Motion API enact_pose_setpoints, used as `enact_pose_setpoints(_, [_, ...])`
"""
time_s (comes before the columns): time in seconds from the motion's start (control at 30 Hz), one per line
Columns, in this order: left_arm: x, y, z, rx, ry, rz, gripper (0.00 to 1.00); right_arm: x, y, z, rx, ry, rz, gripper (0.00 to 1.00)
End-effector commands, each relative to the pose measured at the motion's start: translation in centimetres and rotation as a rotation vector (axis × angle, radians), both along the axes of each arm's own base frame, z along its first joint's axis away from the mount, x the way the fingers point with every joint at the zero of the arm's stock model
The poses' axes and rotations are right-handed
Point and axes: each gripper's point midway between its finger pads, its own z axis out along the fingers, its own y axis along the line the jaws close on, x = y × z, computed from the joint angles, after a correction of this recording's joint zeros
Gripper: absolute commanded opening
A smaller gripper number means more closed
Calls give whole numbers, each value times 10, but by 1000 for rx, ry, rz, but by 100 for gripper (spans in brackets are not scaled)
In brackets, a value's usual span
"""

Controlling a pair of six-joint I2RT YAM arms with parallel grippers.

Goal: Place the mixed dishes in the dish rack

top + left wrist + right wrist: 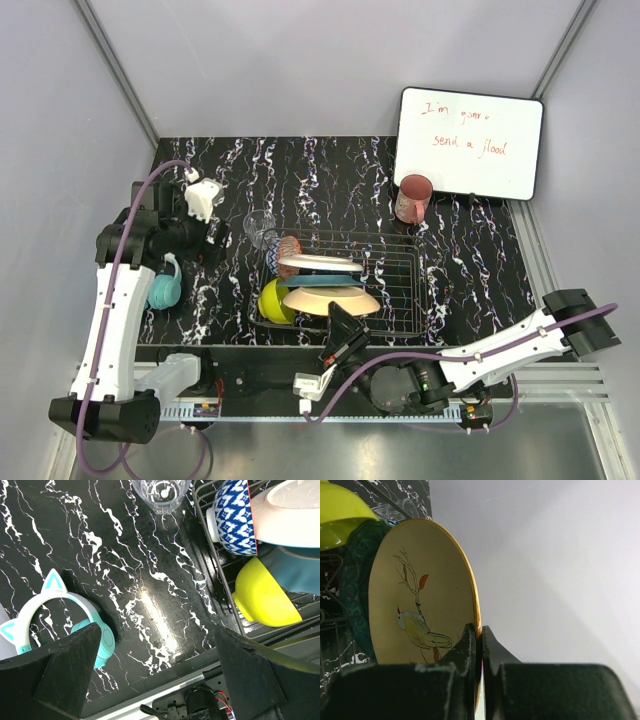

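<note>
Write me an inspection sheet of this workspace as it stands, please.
Surface: glossy black marbled table.
Job's things: white plate, teal plate, orange plate, small patterned bowl and yellow-green bowl sit in the dish rack; clear glass and reddish-brown cup stand on the table outside it.
Clutter: teal cat-ear headphones; whiteboard with red writing.
Grippers: left gripper open, empty; right gripper shut on the orange plate's rim.
Cables: purple cable along each arm.
Surroundings: grey walls.
</note>
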Motion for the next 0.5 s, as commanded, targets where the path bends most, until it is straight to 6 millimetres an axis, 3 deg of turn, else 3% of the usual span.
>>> enact_pose_setpoints(0.0, [7,-1,9,-3,-65,-11,99,4,-7,9,117,66,-43,0])
enact_pose_setpoints(0.47, [8,-1,3,0,-56,-9,99,1,-3,-16,128,136,-34,0])
